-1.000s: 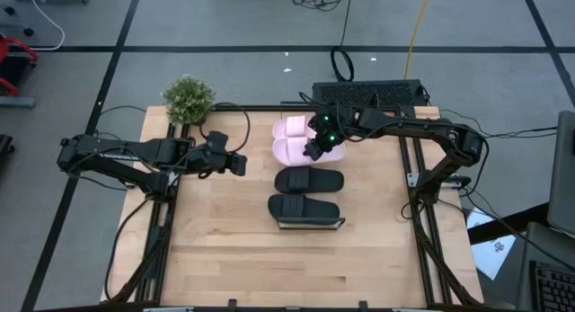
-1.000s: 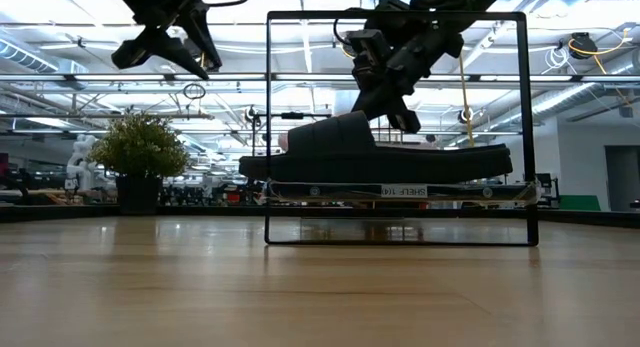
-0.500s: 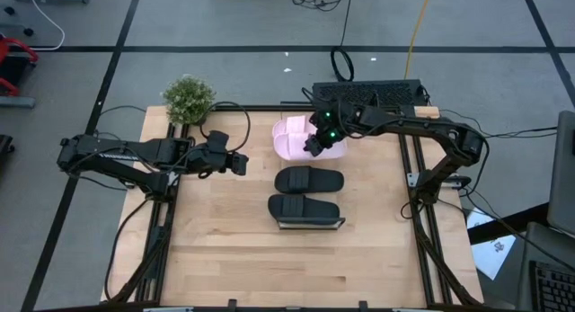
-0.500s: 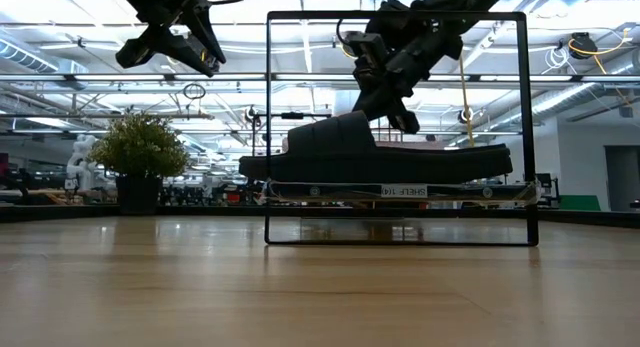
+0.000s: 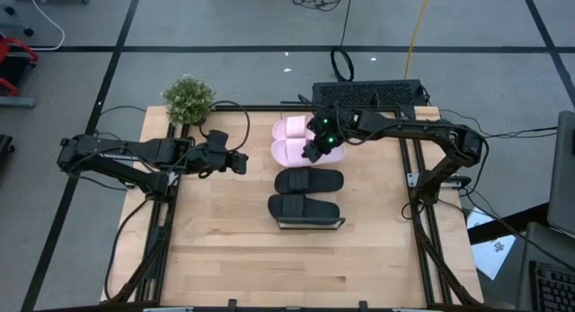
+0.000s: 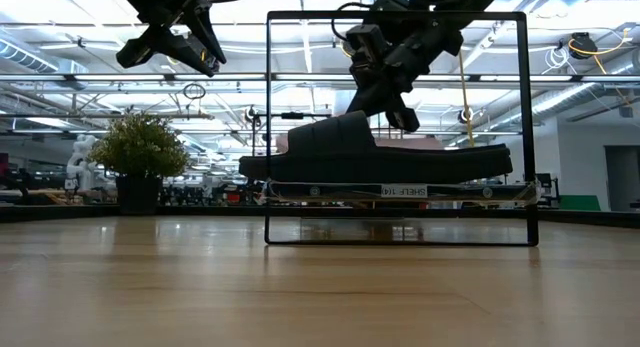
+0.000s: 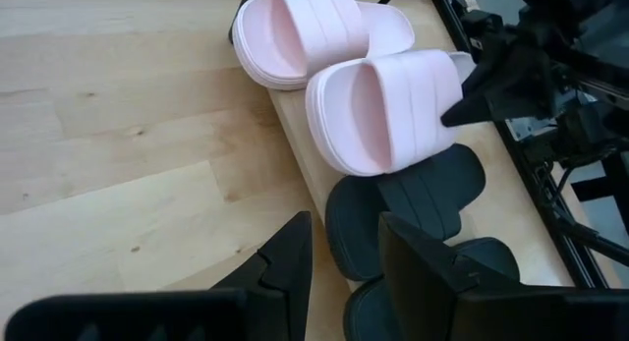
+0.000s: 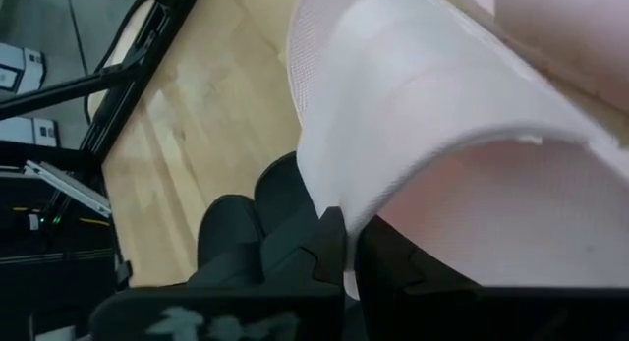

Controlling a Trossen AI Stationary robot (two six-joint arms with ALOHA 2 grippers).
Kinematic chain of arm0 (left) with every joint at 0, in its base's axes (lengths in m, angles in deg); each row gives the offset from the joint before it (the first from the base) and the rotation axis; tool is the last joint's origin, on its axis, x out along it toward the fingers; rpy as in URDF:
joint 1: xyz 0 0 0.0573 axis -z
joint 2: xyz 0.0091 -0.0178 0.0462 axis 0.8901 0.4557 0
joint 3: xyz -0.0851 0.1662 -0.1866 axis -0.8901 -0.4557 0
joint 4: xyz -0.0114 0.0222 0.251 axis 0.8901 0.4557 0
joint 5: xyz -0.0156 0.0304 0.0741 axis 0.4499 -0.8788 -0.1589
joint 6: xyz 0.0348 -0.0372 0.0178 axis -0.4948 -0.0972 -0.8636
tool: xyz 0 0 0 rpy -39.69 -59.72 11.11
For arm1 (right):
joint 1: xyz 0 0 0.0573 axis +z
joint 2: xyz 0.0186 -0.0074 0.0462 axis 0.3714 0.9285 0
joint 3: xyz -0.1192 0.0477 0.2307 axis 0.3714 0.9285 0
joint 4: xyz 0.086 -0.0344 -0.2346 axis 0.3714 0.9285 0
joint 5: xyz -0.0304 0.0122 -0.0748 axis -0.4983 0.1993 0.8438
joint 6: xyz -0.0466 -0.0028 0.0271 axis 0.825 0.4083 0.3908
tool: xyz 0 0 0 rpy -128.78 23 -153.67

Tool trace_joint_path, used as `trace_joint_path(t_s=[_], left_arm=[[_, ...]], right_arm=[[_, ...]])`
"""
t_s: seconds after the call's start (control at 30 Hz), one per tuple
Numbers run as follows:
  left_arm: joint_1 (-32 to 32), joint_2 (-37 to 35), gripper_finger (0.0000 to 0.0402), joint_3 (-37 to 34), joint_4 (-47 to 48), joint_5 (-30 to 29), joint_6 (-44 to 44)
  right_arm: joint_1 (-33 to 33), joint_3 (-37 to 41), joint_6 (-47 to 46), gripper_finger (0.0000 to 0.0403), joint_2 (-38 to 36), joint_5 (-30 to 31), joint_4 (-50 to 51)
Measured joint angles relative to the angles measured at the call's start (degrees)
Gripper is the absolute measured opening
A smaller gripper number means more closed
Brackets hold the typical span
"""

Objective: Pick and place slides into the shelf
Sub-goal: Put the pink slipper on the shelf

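Nearest the front edge of the large wooden tabletop (image 5: 225,267), two black open-toe slide sandals (image 5: 306,207) (image 5: 309,180) lie side by side on the narrow light-wood slatted shelf (image 7: 295,135); from table level the front one (image 6: 375,157) rests on the rack inside its thin dark metal frame (image 6: 268,127). Behind them, farther along the same rack, sit two pale pink wide-strap slide sandals (image 5: 295,151) (image 5: 291,128), the nearer pink one (image 7: 388,110) just beside the rear black one (image 7: 413,198). Near that pink sandal's middle, the right gripper (image 5: 316,147) is clamped on the edge of its strap, the fingers (image 8: 334,248) pinching the pale rubber. Off to the left and well apart from the rack, the left gripper (image 5: 235,162) hangs above bare wood with its fingers (image 7: 285,257) parted and nothing between them. At the far left corner of the table stands a small leafy green potted plant (image 5: 188,99).
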Motion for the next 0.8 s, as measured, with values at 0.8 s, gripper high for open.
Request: trace_joint_path(t_s=[0.8], left_arm=[[0.0,0.0,0.0115,0.0,-0.2,0.0,-0.1]], right_arm=[[-0.5,5.6,-4.5,0.0000,-0.1,-0.4,-6.4]])
